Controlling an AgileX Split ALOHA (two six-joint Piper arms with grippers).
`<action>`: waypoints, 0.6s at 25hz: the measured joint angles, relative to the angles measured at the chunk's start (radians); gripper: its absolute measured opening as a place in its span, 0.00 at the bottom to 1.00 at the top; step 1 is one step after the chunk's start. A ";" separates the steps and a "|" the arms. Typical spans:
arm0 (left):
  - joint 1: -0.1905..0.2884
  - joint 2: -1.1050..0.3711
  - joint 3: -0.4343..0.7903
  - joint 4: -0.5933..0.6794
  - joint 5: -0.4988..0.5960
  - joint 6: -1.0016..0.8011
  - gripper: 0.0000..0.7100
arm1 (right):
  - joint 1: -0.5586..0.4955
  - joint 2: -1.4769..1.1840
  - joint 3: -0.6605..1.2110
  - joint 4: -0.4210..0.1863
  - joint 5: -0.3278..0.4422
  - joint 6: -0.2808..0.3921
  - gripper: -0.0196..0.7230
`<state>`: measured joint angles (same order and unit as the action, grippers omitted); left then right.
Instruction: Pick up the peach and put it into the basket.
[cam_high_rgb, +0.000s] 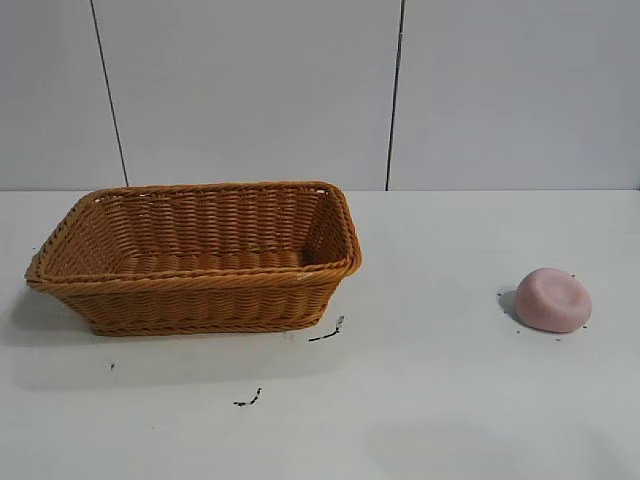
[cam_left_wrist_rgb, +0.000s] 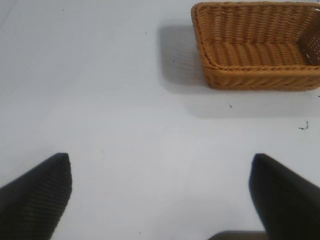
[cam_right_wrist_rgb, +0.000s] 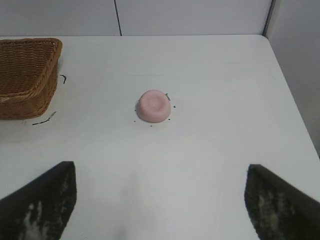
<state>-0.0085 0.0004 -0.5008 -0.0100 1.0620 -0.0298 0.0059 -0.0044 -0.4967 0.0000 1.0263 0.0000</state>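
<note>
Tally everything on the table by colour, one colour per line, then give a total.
Pink: 1, the peach
Orange-brown: 1, the basket
Total: 2

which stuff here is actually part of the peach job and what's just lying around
Part of the job:
- peach, on the table to the right of the basket
- basket, nothing in it
- right gripper, open, short of the peach

Just lying about:
- black marks on the table
- left gripper, open, idle
</note>
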 joint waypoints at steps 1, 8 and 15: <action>0.000 0.000 0.000 0.000 0.000 0.000 0.98 | 0.000 0.000 0.000 0.000 0.000 0.000 0.88; 0.000 0.000 0.000 0.000 0.000 0.000 0.98 | 0.000 0.000 0.000 0.000 0.000 0.000 0.88; 0.000 0.000 0.000 0.000 0.000 0.000 0.98 | 0.000 0.211 -0.073 0.000 -0.018 0.000 0.94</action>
<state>-0.0085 0.0004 -0.5008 -0.0100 1.0620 -0.0298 0.0059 0.2067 -0.5698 0.0000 1.0084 0.0000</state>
